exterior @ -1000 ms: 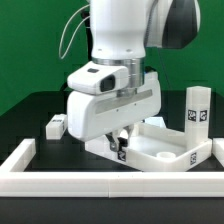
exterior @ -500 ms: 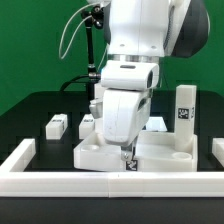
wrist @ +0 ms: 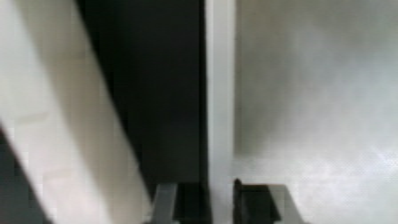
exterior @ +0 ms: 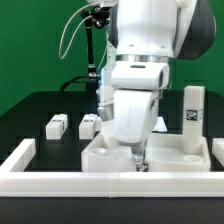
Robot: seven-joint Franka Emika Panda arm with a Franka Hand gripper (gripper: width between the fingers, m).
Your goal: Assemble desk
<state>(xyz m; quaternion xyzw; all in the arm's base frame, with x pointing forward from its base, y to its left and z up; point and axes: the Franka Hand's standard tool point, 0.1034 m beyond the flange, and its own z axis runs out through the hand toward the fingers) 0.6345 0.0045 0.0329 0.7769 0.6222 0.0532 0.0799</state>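
Wrist view: gripper [wrist: 219,205] straddles a thin white wall, one dark finger [wrist: 175,205] on each side. The fingers look closed on it, with no gap visible. That wall reads as the near rim [wrist: 219,100] of the desk top.

Exterior view: gripper [exterior: 138,163] sits low at the front rim of the desk top [exterior: 100,155], the wrist upright above it.

Change: over the last second the arm shifts toward the exterior view's right and the desk top swings with it. It was skewed a second ago and now lies nearly square, with its front edge still at a slight angle to the long white bar [exterior: 60,182]. Judgement: this is a drag-and-align step. The top is being dragged toward a stop so that legs can be fitted.

- One upright leg [exterior: 194,108] stands at the top's far corner on the exterior view's right. It travels with the top; cannot tell if it is fully seated.
- Two loose leg blocks [exterior: 57,126] and [exterior: 88,125] lie on the black table [exterior: 40,105], behind the top toward the exterior view's left and well apart from the gripper.

Room: the front is closed off by the bar and its raised end [exterior: 22,152]. There is open table behind and toward the left. Straight up looks like the clear way out.
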